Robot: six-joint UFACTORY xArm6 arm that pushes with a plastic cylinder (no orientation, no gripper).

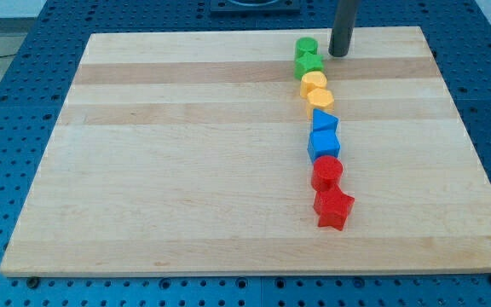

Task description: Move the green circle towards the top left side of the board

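Note:
The green circle stands near the top edge of the wooden board, right of centre, at the head of a column of blocks. A second green block, a star, touches it just below. My tip rests on the board just to the right of the green circle, a small gap away. The dark rod rises out of the view's top.
Below the green blocks the column runs down: a yellow block, another yellow block, a blue triangular block, a blue cube, a red round block and a red star. A blue pegboard table surrounds the board.

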